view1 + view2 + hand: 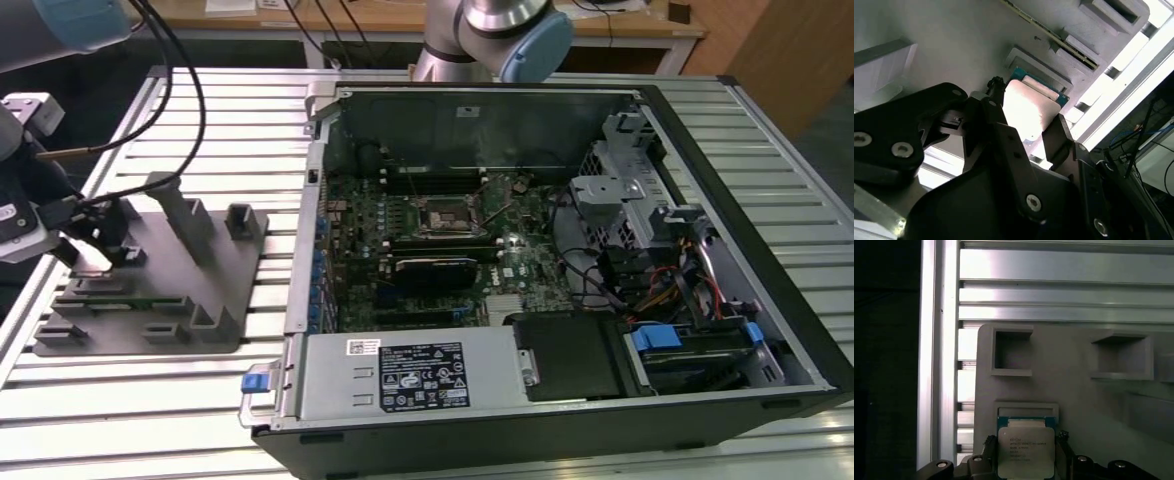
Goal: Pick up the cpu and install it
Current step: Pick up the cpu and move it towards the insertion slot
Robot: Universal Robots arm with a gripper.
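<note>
Exterior view, arm: the gripper hung low over the grey fixture, way off at the exterior view's left, well apart from the open computer case.
Exterior view, target: the socket sat mid-motherboard inside the case, and it looked vacant as far as could be told.
Second wrist view, grip: the two black fingers had closed in narrow on the cpu, one on each opposite edge, with the bright metal lid between them.
First wrist view, cpu: the cpu lay flat at its pocket in the fixture, green rim showing at one end, clamped from both sides. Whether it had cleared the pocket floor couldn't be told.
Step in hand: grabbing the chip, by the look of it. Probably best done with even pressure on the edges only, the chip kept level, and pulled straight out so no corner caught the pocket wall.
Risk: a skewed grip could let it tilt or slip, honestly.
Surface: a slatted metal table, ribbed and shiny, carried both the fixture and the case.
Room: a wooden desk with cables ran along the back.
</note>
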